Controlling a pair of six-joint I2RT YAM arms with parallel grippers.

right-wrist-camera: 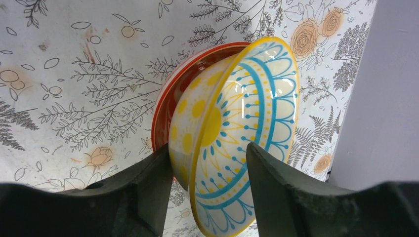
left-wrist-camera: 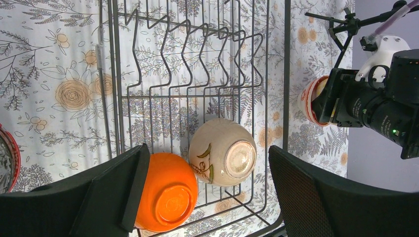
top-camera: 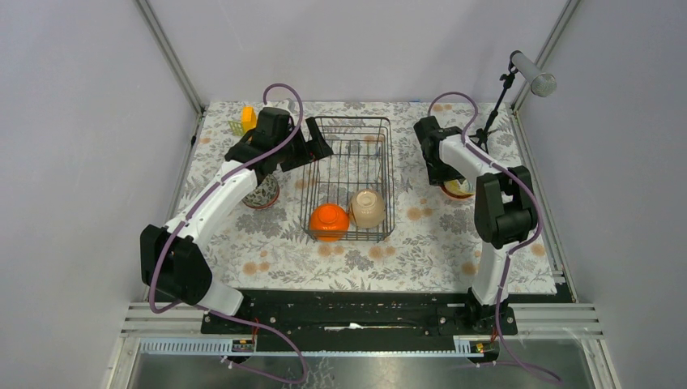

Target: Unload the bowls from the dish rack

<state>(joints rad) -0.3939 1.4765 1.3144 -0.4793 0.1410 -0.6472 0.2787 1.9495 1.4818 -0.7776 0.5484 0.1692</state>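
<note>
The right gripper (right-wrist-camera: pixel 207 148) is released. Its two fingers (right-wrist-camera: pixel 143 192) straddle the rim of a yellow-and-blue bowl (right-wrist-camera: pixel 247 98), one outside the wall and one inside. The inside finger stands off the glaze, so nothing is clamped. This bowl sits tilted in a red-rimmed bowl (right-wrist-camera: pixel 165 106) just beyond the fingertips, and both rest on the flowered counter (right-wrist-camera: pixel 74 74), well outside the dish rack (top-camera: pixel 348 162).

The left gripper (left-wrist-camera: pixel 207 150) hangs with its jaws spread wide and holds nothing, over the left side of the dish rack. Two bowls lie in the rack below and ahead of it, both turned bottom-up and touching each other. The cream bowl (left-wrist-camera: pixel 222 152) sits in the gap between its fingers. The orange bowl (left-wrist-camera: pixel 165 192) lies beside the left finger, which partly hides it. The slotted end of the rack, beyond the fingertips, holds nothing.

Another patterned bowl (top-camera: pixel 261 194) stands on the counter outside the rack, on the gripper's left, under the left arm.
</note>
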